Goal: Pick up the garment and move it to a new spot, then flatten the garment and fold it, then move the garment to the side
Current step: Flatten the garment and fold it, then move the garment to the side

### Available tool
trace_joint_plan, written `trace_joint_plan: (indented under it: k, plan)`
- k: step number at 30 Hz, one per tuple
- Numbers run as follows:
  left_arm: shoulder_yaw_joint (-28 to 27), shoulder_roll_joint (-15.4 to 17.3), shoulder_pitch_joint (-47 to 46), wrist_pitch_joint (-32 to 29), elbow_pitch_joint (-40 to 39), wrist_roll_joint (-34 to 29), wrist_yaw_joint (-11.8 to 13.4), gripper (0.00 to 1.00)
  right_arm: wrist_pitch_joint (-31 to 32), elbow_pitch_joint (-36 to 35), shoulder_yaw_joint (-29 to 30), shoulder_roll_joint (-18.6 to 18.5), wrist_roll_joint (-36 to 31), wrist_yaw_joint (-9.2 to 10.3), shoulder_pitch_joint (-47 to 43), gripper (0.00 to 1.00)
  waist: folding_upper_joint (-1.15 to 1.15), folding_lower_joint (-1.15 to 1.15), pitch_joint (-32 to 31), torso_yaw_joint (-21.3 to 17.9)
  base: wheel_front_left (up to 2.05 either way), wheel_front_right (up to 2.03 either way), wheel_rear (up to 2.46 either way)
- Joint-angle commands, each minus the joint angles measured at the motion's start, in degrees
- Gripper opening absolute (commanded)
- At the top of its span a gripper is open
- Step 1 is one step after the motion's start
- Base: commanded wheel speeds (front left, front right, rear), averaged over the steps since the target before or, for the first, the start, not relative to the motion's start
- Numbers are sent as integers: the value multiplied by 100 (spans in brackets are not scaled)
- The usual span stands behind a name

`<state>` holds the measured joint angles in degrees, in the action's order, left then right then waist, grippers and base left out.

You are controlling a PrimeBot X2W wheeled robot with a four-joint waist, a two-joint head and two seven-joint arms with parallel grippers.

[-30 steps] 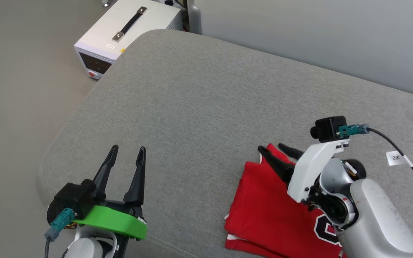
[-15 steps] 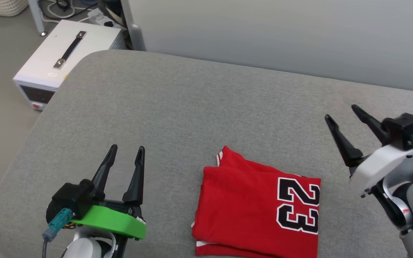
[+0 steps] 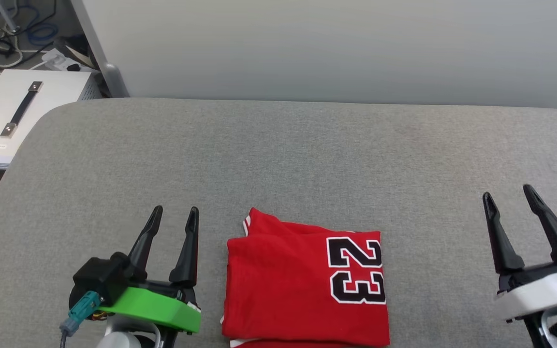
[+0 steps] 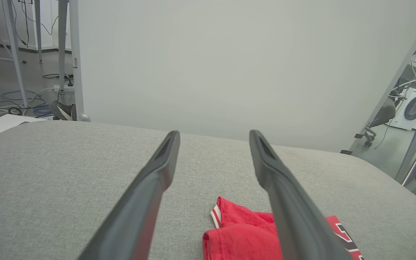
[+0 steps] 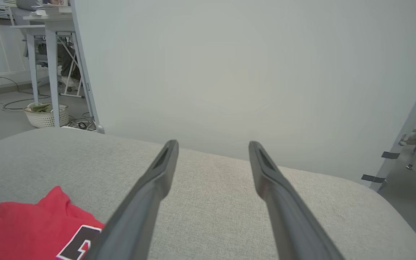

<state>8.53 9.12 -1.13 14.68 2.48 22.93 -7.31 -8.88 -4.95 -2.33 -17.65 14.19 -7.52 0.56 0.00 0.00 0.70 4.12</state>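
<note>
The garment (image 3: 302, 285) lies folded into a red rectangle on the grey cushion (image 3: 278, 159), near its front edge, with black white-outlined "23" on top and a striped sleeve edge at its far left corner. My left gripper (image 3: 174, 213) stands open just left of it, apart from the cloth. Well to the right, my right gripper (image 3: 508, 192) is open over bare cushion. The left wrist view has the garment (image 4: 244, 234) low between and right of the fingers (image 4: 157, 173). In the right wrist view the garment (image 5: 31, 224) sits at the lower left.
A white box with a black handle (image 3: 3, 121) stands on the floor off the cushion's left end, cables (image 3: 12, 34) behind it. A pale wall panel (image 3: 336, 48) runs along the cushion's far side. A white basket (image 5: 45, 115) and table legs stand beyond.
The head camera has swung right, so the whole picture shifted. My right gripper has lifted off the garment and moved away to the right, leaving the folded garment lying still. The left gripper moved too.
</note>
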Motion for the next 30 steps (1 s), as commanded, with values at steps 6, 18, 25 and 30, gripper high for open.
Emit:
trace_joint_plan:
  k: [6,18,25,30]
  plan:
    - [2,-81,289,32,-63,-45,-18,100,-387,-131,244,508,-156,3,-561,100,0,0,-77,-107,0,0,0]
    - [71,-157,340,32,-22,-211,-18,100,-487,67,198,662,-191,3,-660,100,0,0,-66,21,0,0,0]
    - [40,-132,260,32,-57,-243,-18,100,-6,66,-84,552,147,3,-622,100,0,0,1,136,0,0,0]
    - [101,-116,214,32,-48,-270,-18,100,1516,-9,-458,312,613,3,-493,100,0,0,99,232,0,0,0]
